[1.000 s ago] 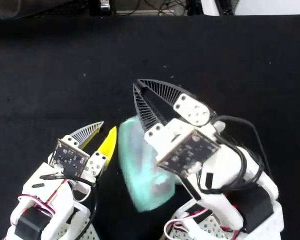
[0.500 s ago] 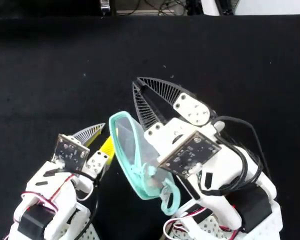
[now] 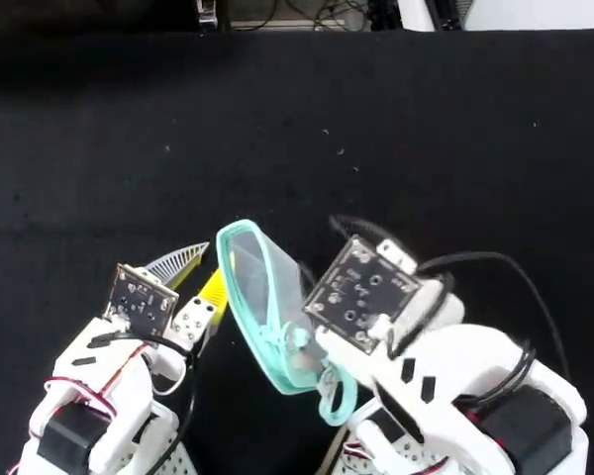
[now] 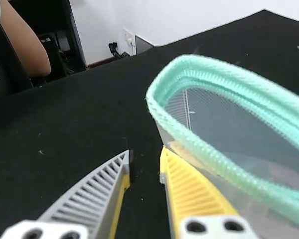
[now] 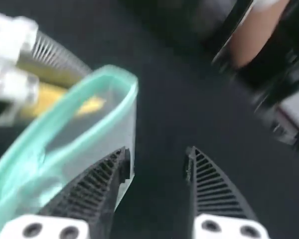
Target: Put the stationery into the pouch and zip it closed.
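2 sets of jaws flank the pouch (image 3: pixel 262 297), which stands open on the table (image 3: pixel 129 129). Left gripper (image 4: pixel 144 154) is slightly parted, right gripper (image 5: pixel 157 152) spread, neither pinching. Looks light and floppy; best pinched at the stiffer zipper rim (image 4: pixel 214 74).

The pouch (image 3: pixel 262 297) has see-through walls of fine, matt mesh, edged with a mint-green woven zip tape that is ribbed and matt. The table (image 3: pixel 426 129) is matt black and cloth-like, flecked with a few pale specks. The left gripper (image 4: pixel 144 154) is ribbed matt plastic in grey and yellow, the right gripper (image 5: pixel 157 152) in black — both on smooth white plastic mounts.
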You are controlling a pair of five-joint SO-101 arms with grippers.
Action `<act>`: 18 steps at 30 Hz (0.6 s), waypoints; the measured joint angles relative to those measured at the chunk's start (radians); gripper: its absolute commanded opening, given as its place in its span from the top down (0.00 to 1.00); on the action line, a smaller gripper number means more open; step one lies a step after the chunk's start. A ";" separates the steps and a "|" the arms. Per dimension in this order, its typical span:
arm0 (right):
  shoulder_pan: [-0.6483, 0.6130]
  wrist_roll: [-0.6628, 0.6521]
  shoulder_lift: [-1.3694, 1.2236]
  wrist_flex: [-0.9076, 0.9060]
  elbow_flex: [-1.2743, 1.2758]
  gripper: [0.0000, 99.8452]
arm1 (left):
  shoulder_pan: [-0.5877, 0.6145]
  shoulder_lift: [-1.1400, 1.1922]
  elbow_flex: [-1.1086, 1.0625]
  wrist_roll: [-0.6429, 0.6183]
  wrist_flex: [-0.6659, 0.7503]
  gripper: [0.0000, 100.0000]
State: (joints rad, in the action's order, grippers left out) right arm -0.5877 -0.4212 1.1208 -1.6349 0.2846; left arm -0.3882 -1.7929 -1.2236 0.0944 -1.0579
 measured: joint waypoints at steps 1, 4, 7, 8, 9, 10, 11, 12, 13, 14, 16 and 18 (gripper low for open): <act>0.000 0.000 0.005 -0.029 0.000 0.81 | 0.000 0.000 0.000 0.000 0.000 0.88; -0.051 0.000 0.097 -0.074 0.000 0.81 | 0.000 0.000 0.000 0.000 0.011 0.88; -0.160 0.000 0.222 -0.089 0.028 0.81 | 0.000 0.000 0.000 0.000 0.011 0.88; -0.184 0.000 0.265 -0.089 0.054 0.81 | 0.000 0.000 0.000 0.000 0.011 0.88; -0.192 0.000 0.305 -0.089 0.087 0.81 | 0.000 0.000 0.000 0.000 0.011 0.88; -0.190 0.000 0.338 -0.083 0.129 0.81 | 0.000 0.000 0.000 0.000 0.011 0.88; -0.193 0.000 0.364 -0.064 0.180 0.81 | 0.000 0.000 0.000 0.000 0.011 0.88; -0.198 0.000 0.387 -0.041 0.235 0.81 | 0.000 0.000 0.000 0.000 0.011 0.88; -0.199 0.000 0.407 -0.011 0.293 0.81 | 0.000 0.000 0.000 0.000 0.011 0.88; -0.203 0.009 0.427 0.020 0.348 0.81 | 0.000 0.000 0.000 0.000 0.011 0.88; -0.206 0.020 0.456 0.071 0.430 0.81 | 0.000 0.000 0.000 0.000 0.011 0.88; -0.206 0.021 0.473 0.084 0.460 0.81 | 0.000 0.000 0.000 0.000 0.011 0.88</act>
State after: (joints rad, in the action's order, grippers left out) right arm -0.7933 -0.3997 1.5934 -1.5505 0.7449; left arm -0.3882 -1.7929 -1.2236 0.0944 -1.0472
